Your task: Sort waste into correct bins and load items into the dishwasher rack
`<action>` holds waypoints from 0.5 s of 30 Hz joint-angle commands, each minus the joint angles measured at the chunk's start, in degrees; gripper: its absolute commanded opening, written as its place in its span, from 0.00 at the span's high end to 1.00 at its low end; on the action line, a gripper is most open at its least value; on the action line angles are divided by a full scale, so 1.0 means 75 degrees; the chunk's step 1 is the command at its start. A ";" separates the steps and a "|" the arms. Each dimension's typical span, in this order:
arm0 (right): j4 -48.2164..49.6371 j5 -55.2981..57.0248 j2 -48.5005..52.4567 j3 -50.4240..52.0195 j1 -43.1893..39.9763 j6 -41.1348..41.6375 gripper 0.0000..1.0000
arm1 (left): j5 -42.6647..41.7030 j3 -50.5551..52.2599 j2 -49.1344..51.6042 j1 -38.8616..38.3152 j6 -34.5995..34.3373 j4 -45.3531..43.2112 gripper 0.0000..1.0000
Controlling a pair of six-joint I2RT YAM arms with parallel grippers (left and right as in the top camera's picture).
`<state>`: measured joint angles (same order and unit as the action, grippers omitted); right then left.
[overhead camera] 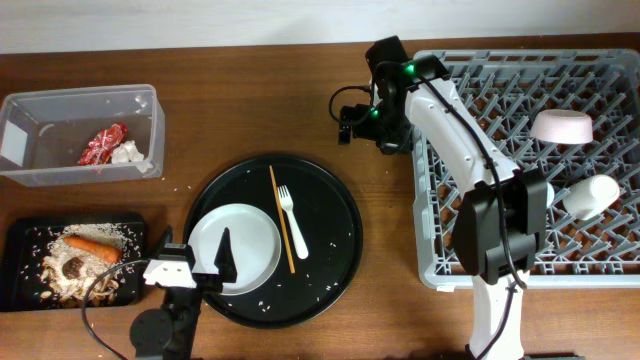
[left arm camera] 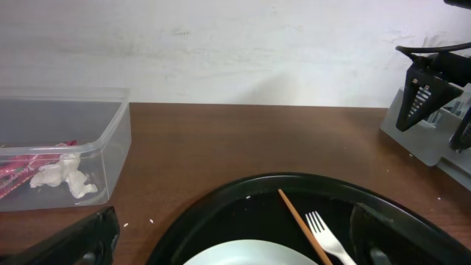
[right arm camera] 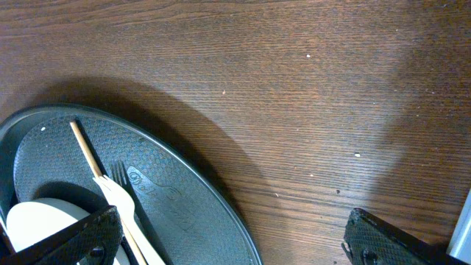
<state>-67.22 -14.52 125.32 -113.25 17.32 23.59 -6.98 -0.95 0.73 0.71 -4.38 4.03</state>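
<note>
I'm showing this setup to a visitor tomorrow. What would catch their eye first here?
The big grey dishwasher rack on the right, already holding a white bowl and a white cup, dominates. In the middle, a round black tray carries a white plate, a white fork and a thin wooden stick. At left, a red wrapper lies in the clear tub and a carrot in the shallow black tray.

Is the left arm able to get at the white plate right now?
Probably yes: the left gripper hangs open at the rim of the white plate, nothing lies on it, and the fork sits beyond its far edge.
</note>
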 commanded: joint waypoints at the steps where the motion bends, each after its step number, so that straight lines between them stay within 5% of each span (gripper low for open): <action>1: 0.0003 -0.0032 0.0070 -0.0093 -0.0032 0.0009 0.02 | 0.0108 0.0061 -0.0058 -0.0038 -0.0099 0.0009 0.01; 12: 0.0003 -0.0032 0.0070 -0.0093 -0.0032 0.0009 0.01 | 0.0111 0.0061 -0.0058 -0.0038 -0.0099 0.0009 0.01; 15: -0.0274 -0.1311 0.0070 -0.0093 -0.0017 0.0321 0.01 | 0.0108 0.0061 -0.0058 -0.0038 -0.0099 0.0006 0.01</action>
<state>-67.24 -15.53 125.32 -113.25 17.32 24.01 -6.96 -0.95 0.73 0.69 -4.38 4.03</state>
